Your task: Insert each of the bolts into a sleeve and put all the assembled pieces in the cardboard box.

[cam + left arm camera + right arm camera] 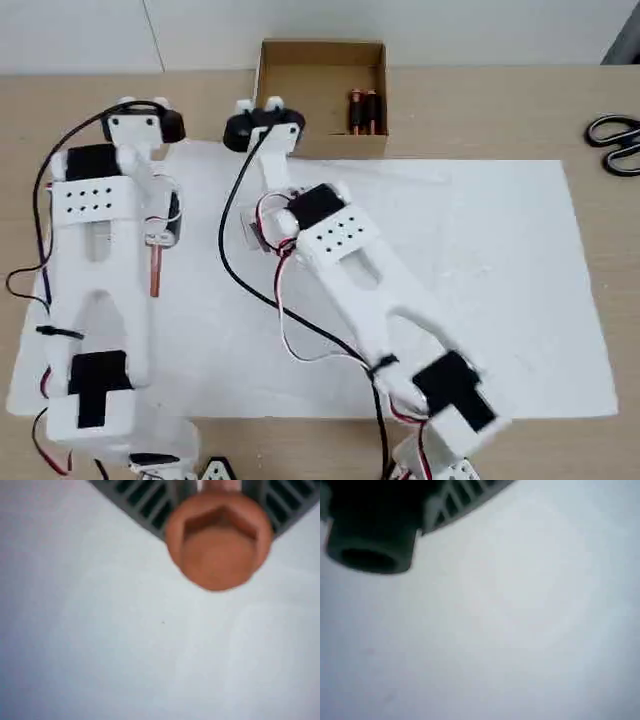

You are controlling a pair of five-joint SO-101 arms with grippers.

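My left gripper (157, 237) hangs over the left part of the white sheet, shut on a copper bolt (155, 272) whose shaft points toward the table's front. In the left wrist view the bolt's round head (218, 545) sits between grey ribbed fingers (142, 497). My right gripper (262, 232) is just right of it, below the cardboard box (275, 95), and holds a black sleeve (370, 542) whose open end faces the camera beside a ribbed finger (457, 497). Two assembled pieces (362, 112) lie in the box's right side.
A white sheet (480, 280) covers most of the wooden table. Scissors (615, 140) lie at the far right edge. Black cables (235, 265) trail from both arms across the sheet's left half.
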